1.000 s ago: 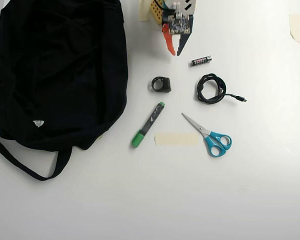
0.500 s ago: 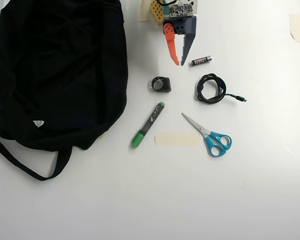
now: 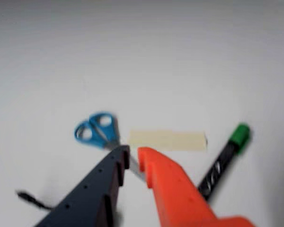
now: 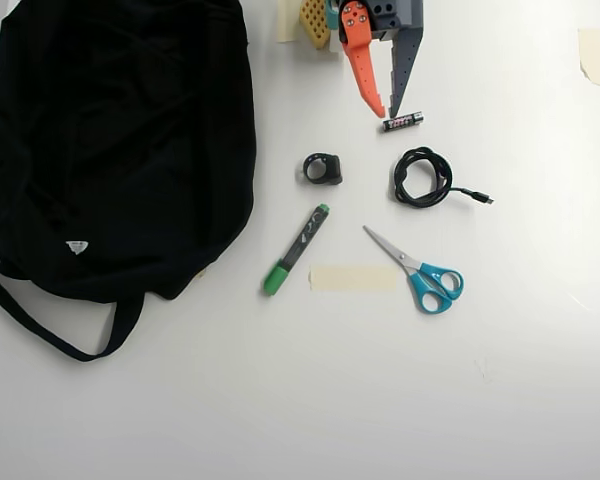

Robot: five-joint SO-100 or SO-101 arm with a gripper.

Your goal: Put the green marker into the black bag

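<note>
Seven loose things on the white table [image 4: 540, 400], left to right in the overhead view. Bag [image 4: 120, 140] fills the table's top-left corner, straps trailing toward the left edge. Next, near the table's middle, the marker [image 4: 296, 249], just beside the bag's right flank but not touching; green cap at its lower-left end, long axis running diag. up to the right. Above it a small black ring-like part [image 4: 323, 168]. Right of the marker a tape strip [image 4: 352, 278], then scissors [image 4: 418, 270], a coiled cable [image 4: 423, 177] and a battery [image 4: 402, 121].

Gripper [image 4: 388, 112] comes in from the top edge, tips just beside the battery. Jaws nearly closed w/ a narrow gap, holding nothing; wrist view [image 3: 133, 155] shows the same.

What we'd say matters for the approach: marker lies below and left of the tips, w/ the ring part about between. Its axis is slanted vs. the fingers' pointing direction, so we judge the wrist needs turning to close across the barrel, and the jaws need opening wider first.
</note>
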